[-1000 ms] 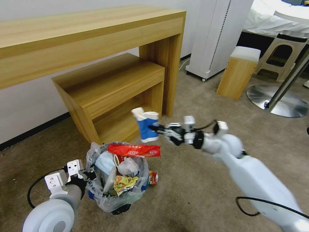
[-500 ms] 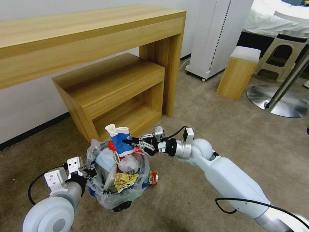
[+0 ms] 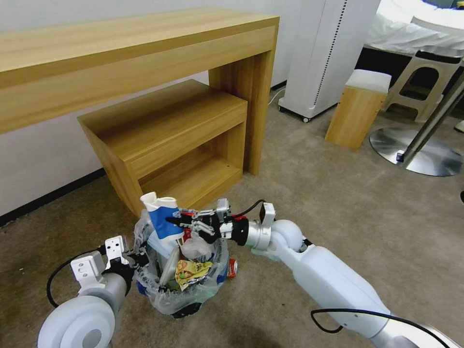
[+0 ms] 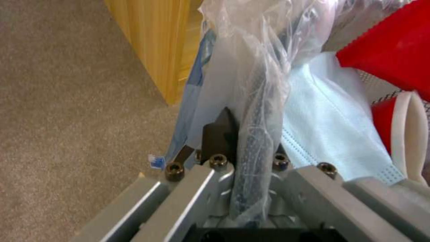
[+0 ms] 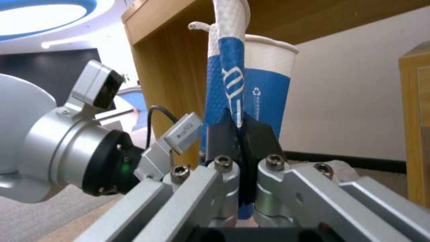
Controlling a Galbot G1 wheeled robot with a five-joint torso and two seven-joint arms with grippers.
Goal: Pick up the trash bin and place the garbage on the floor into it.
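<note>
carpet (image 3: pixel 338 193) open beside trash bin (image 3: pixel 181 290)

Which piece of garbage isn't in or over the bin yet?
The small red can, lying on the carpet right of the trash bin. The blue-white cup is pinched in the right pincer above the bin; the other pieces visible are already inside.

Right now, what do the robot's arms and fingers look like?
Both arms are smooth white shells ending in round silver wrists. The right gripper and left gripper have black fingers on grey metal links with dark screws. Black cables loop alongside, and small white boxes sit on each wrist.
</note>
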